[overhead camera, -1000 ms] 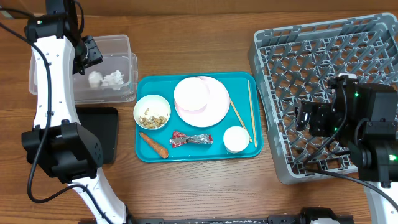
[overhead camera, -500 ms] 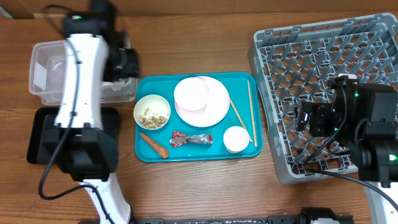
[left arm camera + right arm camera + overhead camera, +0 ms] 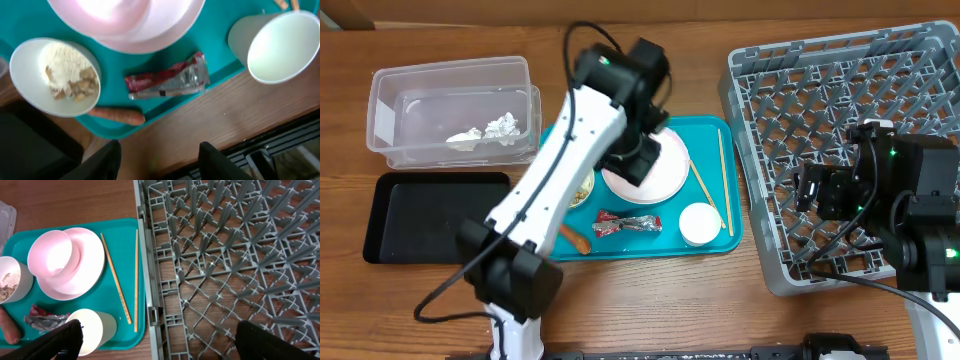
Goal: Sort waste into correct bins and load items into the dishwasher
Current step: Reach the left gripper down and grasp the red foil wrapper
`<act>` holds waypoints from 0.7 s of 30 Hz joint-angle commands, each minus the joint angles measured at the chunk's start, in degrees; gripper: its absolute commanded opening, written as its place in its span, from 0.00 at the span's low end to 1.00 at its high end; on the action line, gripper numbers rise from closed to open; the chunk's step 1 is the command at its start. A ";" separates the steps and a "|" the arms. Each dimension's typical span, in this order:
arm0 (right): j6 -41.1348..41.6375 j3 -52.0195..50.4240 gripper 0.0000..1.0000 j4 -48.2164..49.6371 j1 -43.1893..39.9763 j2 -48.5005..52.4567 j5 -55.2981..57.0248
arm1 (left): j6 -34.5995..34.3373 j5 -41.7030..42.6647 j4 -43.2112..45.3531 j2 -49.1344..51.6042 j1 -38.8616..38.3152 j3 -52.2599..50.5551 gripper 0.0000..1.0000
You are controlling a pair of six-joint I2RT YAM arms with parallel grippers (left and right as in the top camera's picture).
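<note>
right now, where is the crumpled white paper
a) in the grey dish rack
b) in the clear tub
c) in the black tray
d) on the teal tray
b, the overhead view shows the crumpled white paper lying inside the clear tub, on the far left of the table.

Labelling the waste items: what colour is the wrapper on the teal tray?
Red and silver; the wrapper shows best in the left wrist view.
</note>
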 commanded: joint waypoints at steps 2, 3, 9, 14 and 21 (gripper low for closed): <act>-0.04 0.90 1.00 -0.22 -0.37 -0.37 0.46 | -6.88 -8.72 0.26 -10.34 -2.27 -7.43 0.53; -0.04 0.90 1.00 -0.20 -0.37 -0.37 0.46 | -7.45 -8.92 1.46 -12.44 -2.25 -9.94 0.53; -0.02 0.90 1.00 -0.17 -0.37 -0.37 0.46 | -4.83 -8.96 19.12 -24.13 -1.53 -30.25 0.61; -0.02 0.90 1.00 -0.17 -0.37 -0.37 0.46 | 5.55 -5.03 34.69 -24.35 -1.55 -44.59 0.89; -0.02 0.90 1.00 -0.15 -0.37 -0.37 0.46 | 8.81 -2.60 42.62 -18.82 -1.55 -51.41 0.91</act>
